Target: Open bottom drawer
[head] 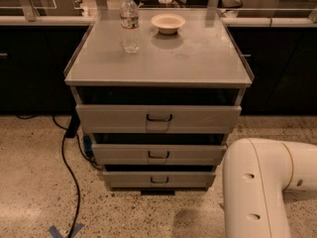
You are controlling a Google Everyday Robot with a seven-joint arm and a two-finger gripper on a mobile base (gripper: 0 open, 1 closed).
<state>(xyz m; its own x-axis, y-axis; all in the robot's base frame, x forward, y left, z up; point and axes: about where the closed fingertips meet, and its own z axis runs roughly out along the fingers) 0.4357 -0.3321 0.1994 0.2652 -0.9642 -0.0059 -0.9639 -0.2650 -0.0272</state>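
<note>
The bottom drawer (pixel 159 179) is the slimmest grey front at the base of the metal cabinet (pixel 158 73), with a small dark handle (pixel 159 180) at its centre. A dark gap runs above its front, and its inside is hidden. Above it sit the middle drawer (pixel 158 154) and the tall top drawer (pixel 158 118). My white arm link (pixel 257 192) fills the lower right corner, to the right of the bottom drawer and apart from it. My gripper is out of view.
A water bottle (pixel 130 21) and a small bowl (pixel 168 22) stand on the cabinet top. A black cable (pixel 69 167) trails over the speckled floor on the left, near blue tape (pixel 62 230). Dark counters run along the back.
</note>
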